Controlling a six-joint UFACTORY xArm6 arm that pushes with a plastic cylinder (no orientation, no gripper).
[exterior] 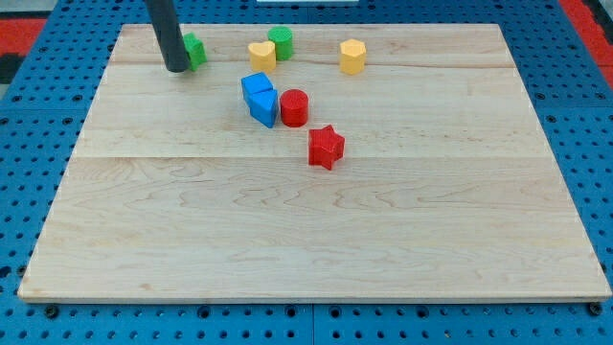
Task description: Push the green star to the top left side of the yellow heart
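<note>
Tip (177,69) of my rod, a bare end with no hand to open or close, touches the green star's (194,50) left flank near the surface's (287,240) top-left. Yellow heart (261,53) lies rightward, so pushing right suits.

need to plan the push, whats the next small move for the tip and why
Probably a short push toward the view's right. My tip sits against the left side of the green star, which lies well to the left of the yellow heart, so the star has to close that gap while staying near the board's top.
</note>
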